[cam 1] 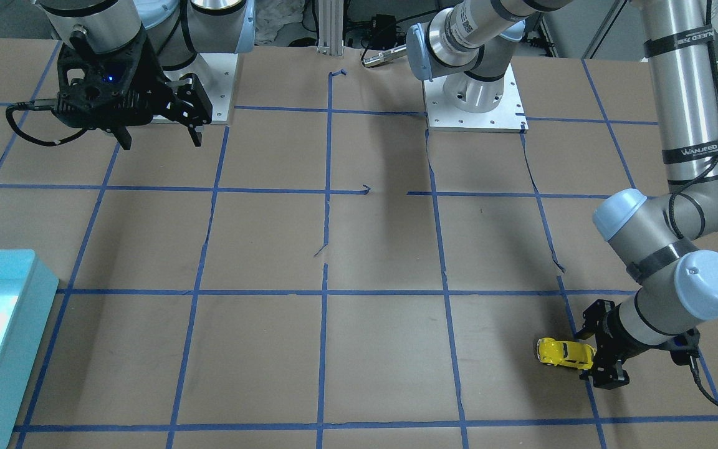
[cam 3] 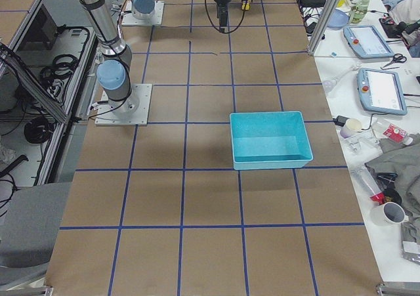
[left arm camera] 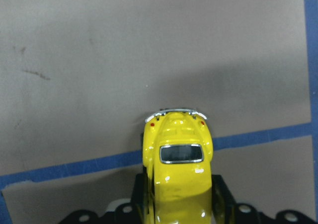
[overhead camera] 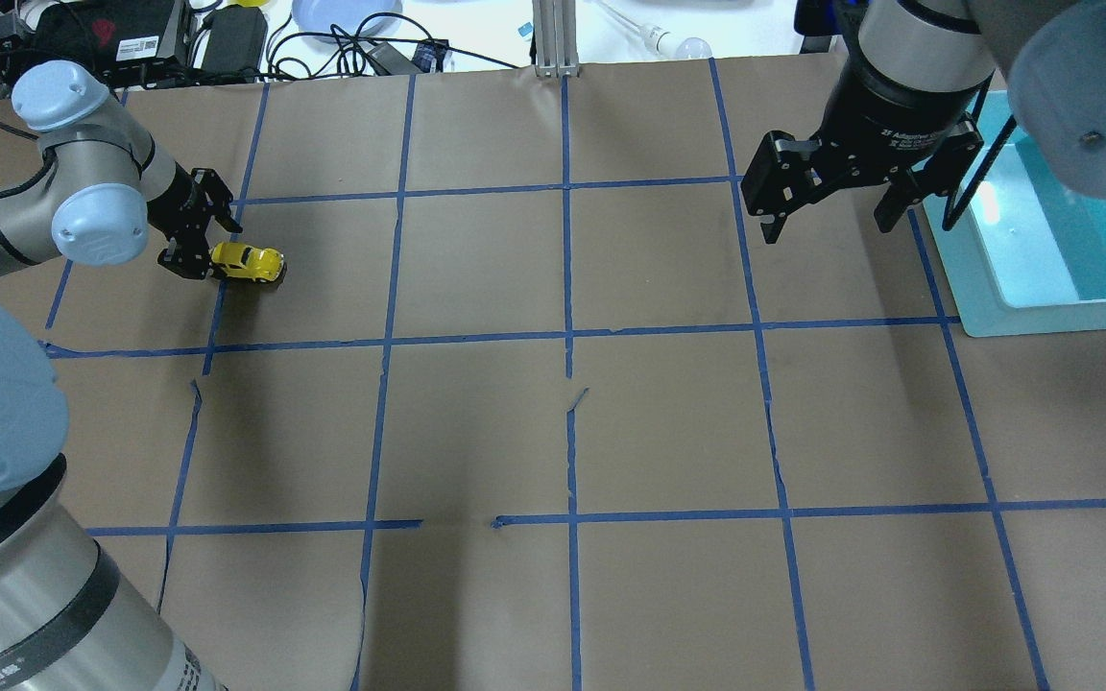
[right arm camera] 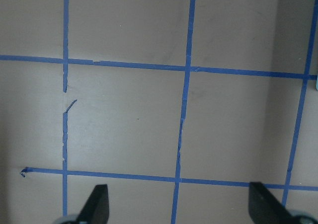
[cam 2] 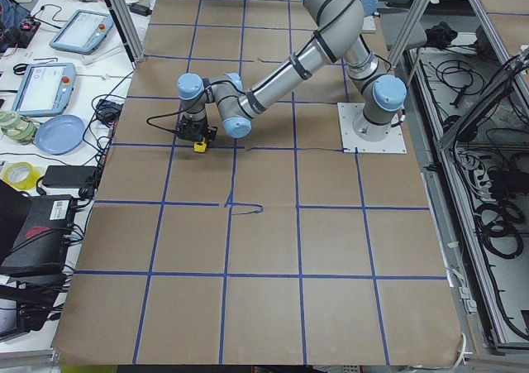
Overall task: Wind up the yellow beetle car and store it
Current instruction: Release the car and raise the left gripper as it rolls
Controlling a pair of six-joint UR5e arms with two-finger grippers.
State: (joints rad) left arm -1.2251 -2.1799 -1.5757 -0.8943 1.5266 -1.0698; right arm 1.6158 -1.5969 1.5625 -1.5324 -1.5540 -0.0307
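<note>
The yellow beetle car [overhead camera: 248, 262] is tiny and shiny, and the left hand [overhead camera: 212, 250] is opening around just one end of it, so it could easily slip out or twist sideways when it gets pulled along to wind it up. Its wheels might also slide over the brown paper on the worktop [overhead camera: 476, 432] without turning, and then it would not wind at all. If the car is let go too soon, it may zoom away and roll off the edge. The blue bin [overhead camera: 1043, 317] is far off on the other side, so it is a long trip and the car could fall on the way. The left hand is low and lying flat, and it is about half open and still opening, with a finger on each side of the car. The car seems to sit with its wheels on the worktop, on a blue tape line. The right hand [overhead camera: 829, 230] hangs near the bin with its fingers spread wide. It holds nothing and touches nothing.
</note>
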